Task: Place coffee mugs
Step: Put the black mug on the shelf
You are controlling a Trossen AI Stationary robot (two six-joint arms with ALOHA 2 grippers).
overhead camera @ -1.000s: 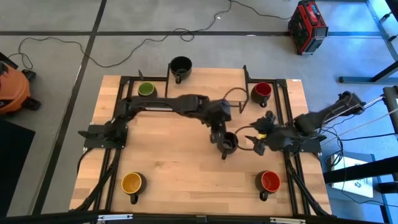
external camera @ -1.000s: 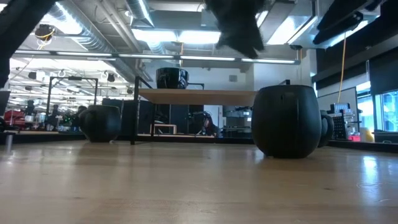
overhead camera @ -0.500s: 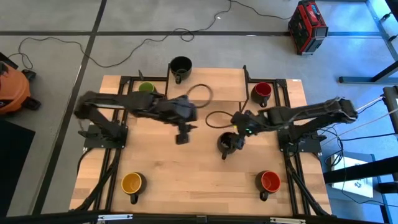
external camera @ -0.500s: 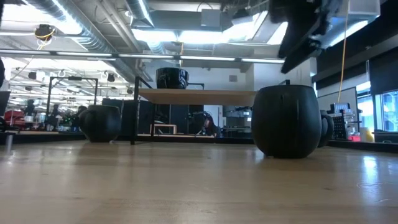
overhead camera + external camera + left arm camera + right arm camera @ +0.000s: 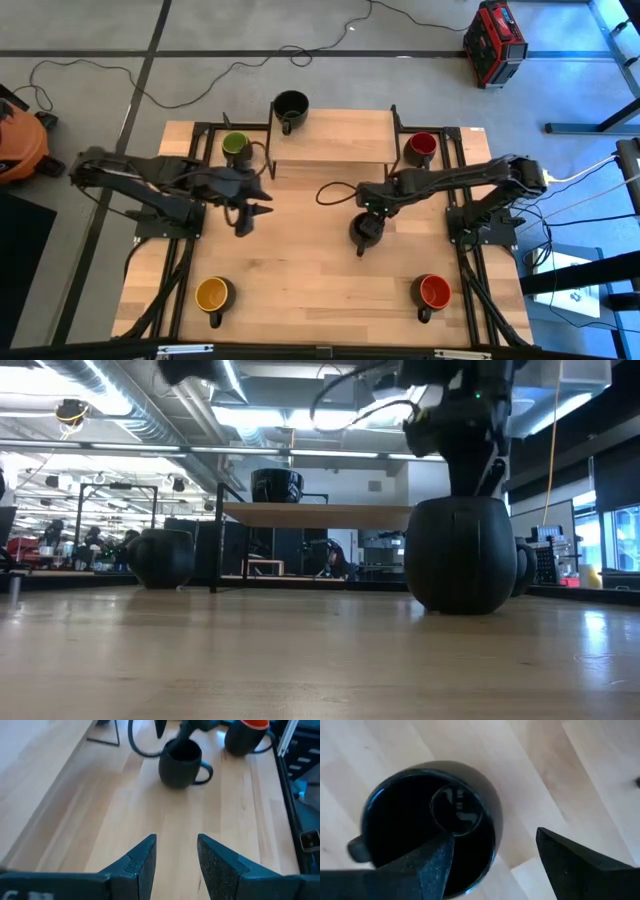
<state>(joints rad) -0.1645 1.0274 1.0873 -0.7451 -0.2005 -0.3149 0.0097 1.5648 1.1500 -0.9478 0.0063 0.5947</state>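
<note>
You see a pale wood-grain counter (image 5: 300,270) holding six mugs, all black outside. Their insides differ: green (image 5: 235,144), yellow (image 5: 212,295), orange-red (image 5: 433,291), dark red (image 5: 421,144), and black in both the raised-shelf mug (image 5: 290,105) and the centre mug (image 5: 365,229). Both arms are dark. The floor is grey, with a red case (image 5: 494,42) on it.

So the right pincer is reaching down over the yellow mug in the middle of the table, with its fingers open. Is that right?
Not quite: the middle mug is black inside, not yellow, as the right wrist view shows. The yellow mug stands at a table corner. The right pincer is indeed over the middle mug, open.
</note>
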